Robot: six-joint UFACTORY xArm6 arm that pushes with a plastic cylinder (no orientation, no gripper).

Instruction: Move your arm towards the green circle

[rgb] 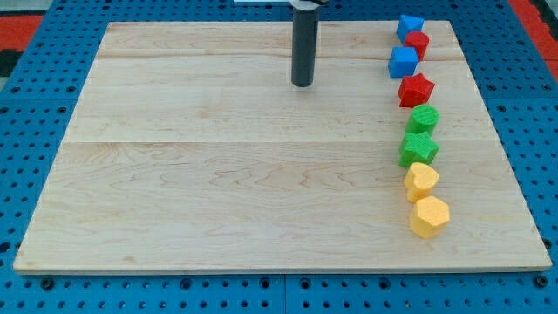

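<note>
A wooden board [218, 174] is lying flat. My tip [302, 84] is resting on it near the view's top, touching no block and holding nothing. The green circle [425, 118] is sitting well to my tip's right, slightly lower, between a red star [416, 89] and a green star [418, 148].

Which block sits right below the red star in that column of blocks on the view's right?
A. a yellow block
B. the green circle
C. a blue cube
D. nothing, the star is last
B: just under the red star comes the green circle, with the green star and the two yellow blocks lower down; my tip stands well off to the view's left of them.
</note>
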